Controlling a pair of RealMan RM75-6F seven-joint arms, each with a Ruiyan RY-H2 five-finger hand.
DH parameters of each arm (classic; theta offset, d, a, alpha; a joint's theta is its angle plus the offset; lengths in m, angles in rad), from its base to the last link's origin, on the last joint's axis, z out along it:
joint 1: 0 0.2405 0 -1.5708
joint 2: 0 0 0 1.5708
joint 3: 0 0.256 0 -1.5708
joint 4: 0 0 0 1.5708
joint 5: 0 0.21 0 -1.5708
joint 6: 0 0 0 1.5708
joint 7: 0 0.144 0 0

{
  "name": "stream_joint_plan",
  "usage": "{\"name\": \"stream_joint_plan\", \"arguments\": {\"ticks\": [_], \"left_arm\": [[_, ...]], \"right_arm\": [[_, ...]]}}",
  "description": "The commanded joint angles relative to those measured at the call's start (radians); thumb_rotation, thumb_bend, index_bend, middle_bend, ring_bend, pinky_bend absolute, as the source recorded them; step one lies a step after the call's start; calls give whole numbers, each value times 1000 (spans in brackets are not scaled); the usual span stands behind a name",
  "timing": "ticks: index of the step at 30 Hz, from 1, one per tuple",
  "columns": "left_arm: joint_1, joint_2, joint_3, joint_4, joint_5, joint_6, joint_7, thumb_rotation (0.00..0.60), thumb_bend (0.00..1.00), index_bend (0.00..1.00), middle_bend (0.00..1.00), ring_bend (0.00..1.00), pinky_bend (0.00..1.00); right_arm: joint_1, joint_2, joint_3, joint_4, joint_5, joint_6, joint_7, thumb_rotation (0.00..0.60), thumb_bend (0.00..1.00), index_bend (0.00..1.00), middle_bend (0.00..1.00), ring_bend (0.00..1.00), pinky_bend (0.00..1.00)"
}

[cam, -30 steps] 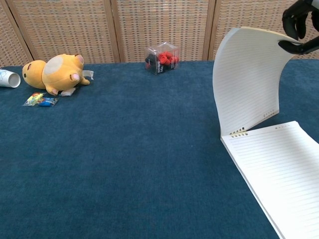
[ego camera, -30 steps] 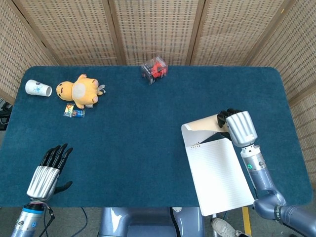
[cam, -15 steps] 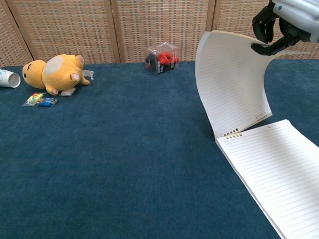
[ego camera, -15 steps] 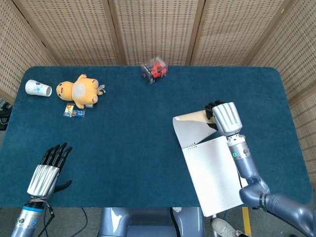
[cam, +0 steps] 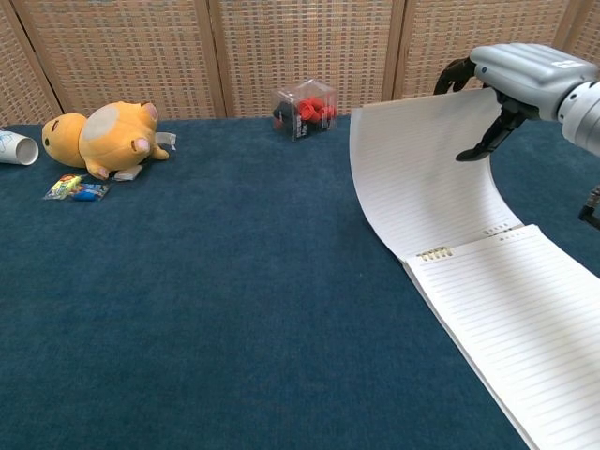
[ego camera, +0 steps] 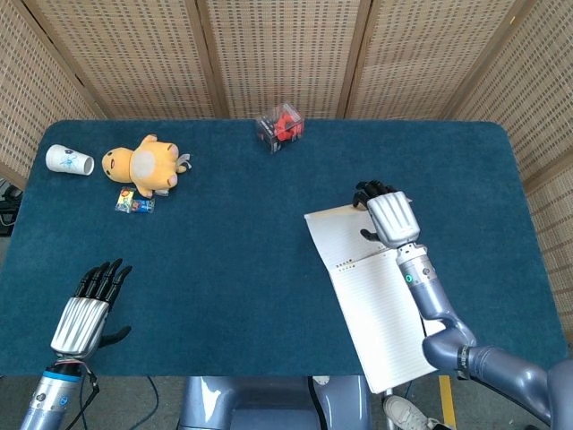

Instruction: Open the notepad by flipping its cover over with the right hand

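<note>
The notepad [ego camera: 387, 313] lies open on the right part of the blue table [ego camera: 251, 260], its lined pages running toward the near edge and its spiral binding at the far end. Its cover [cam: 422, 173] is lifted and curves back over the binding, away from the robot, rising to the right hand well above the table. The right hand [ego camera: 383, 213] sits at the cover's far upper edge, palm down, with its fingers [cam: 454, 73] curled over the top of the sheet and the thumb [cam: 487, 142] under it on the near side, so it appears to pinch the cover's edge; how firm the contact is cannot be told. The left hand [ego camera: 88, 309] rests near the front left corner of the table, well apart from the pad, fingers straight and slightly spread, holding nothing. At the far left lie a yellow plush toy [ego camera: 141, 164], a white cup [ego camera: 69, 160] on its side and a small packet [ego camera: 134, 202]; a clear box of red pieces [ego camera: 279, 126] stands at the far middle
</note>
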Motion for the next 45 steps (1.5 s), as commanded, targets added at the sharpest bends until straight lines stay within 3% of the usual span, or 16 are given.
{"name": "stream_joint_plan", "arguments": {"ticks": [1, 4, 6, 9, 17, 33, 45], "left_arm": [[0, 0, 1, 0, 0, 0, 1, 600, 4, 0, 0, 0, 73], [0, 0, 1, 0, 0, 2, -1, 600, 4, 0, 0, 0, 72], [0, 0, 2, 0, 0, 4, -1, 600, 5, 0, 0, 0, 72], [0, 0, 3, 1, 1, 4, -1, 600, 5, 0, 0, 0, 72], [0, 2, 4, 1, 0, 7, -6, 600, 4, 0, 0, 0, 71], [0, 8, 5, -3, 1, 14, -15, 600, 4, 0, 0, 0, 69], [0, 17, 8, -11, 6, 16, -32, 600, 5, 0, 0, 0, 69]], "right_arm": [[4, -3, -1, -2, 11, -8, -8, 600, 166, 324, 272, 220, 414], [5, -7, 1, -10, 28, -10, -15, 600, 146, 216, 206, 174, 362], [6, -8, 3, -16, 41, -12, -23, 600, 130, 101, 120, 95, 273], [7, -6, 6, -32, 56, -22, -20, 600, 102, 3, 10, 2, 146], [9, 12, 6, -67, 56, -11, -24, 600, 41, 0, 0, 0, 3], [18, 20, 19, -81, 48, 48, -57, 600, 0, 0, 0, 0, 0], [38, 77, 65, -182, 105, 46, -148, 600, 0, 0, 0, 0, 0]]}}
